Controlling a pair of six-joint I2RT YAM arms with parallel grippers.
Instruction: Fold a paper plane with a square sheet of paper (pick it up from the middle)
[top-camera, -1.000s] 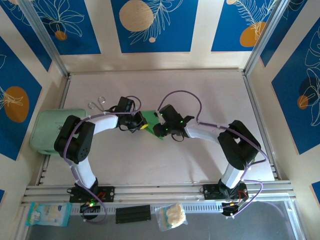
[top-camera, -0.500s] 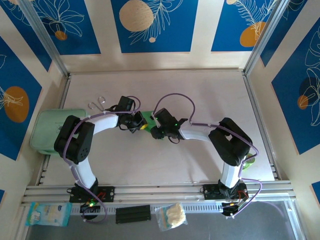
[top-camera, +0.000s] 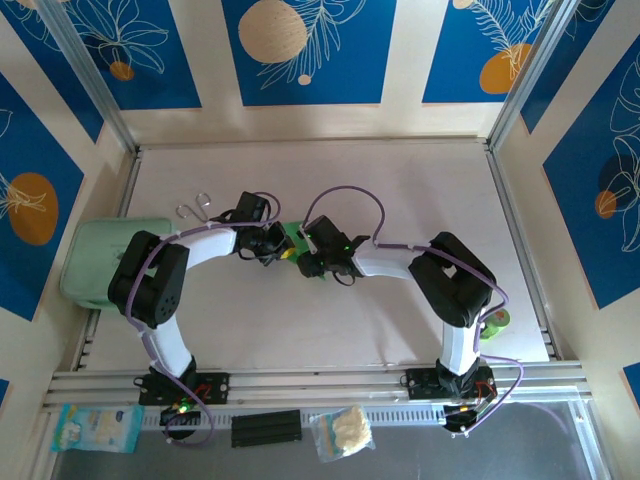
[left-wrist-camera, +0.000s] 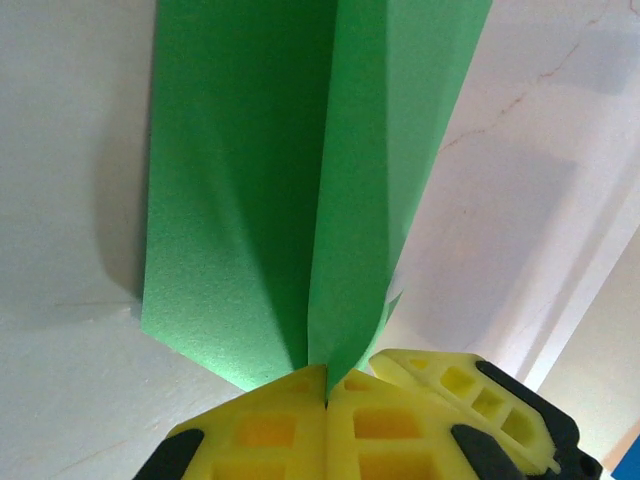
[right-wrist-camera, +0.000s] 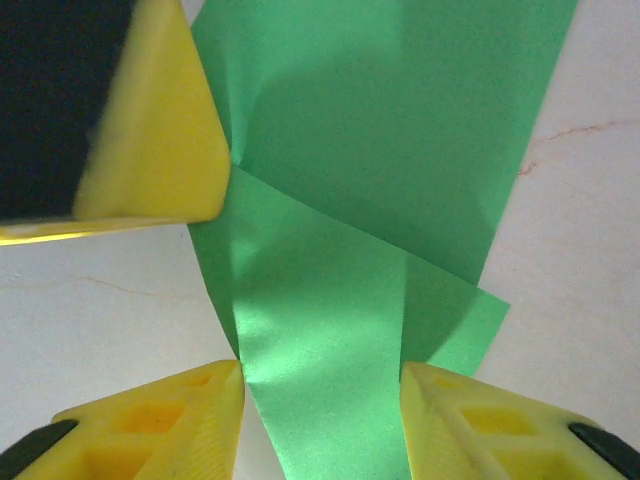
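The square sheet of paper is bright green and partly folded, lying mid-table between my two grippers. In the left wrist view the paper rises into a centre crease, and my left gripper is shut on the near end of that crease. The left gripper sits just left of the sheet. My right gripper is at the sheet's right side. In the right wrist view its fingers stand apart, and the right gripper straddles a folded flap of the paper. No finished paper plane shape shows.
A pale mint-green pouch lies at the table's left edge, a metal wire hook behind the left arm. A small green roll sits by the right arm's elbow. Two packets lie beyond the front rail.
My right arm has slid left, closer to the left gripper, covering more of the paper. Its jaws have widened. The left gripper has stayed shut on the crease.
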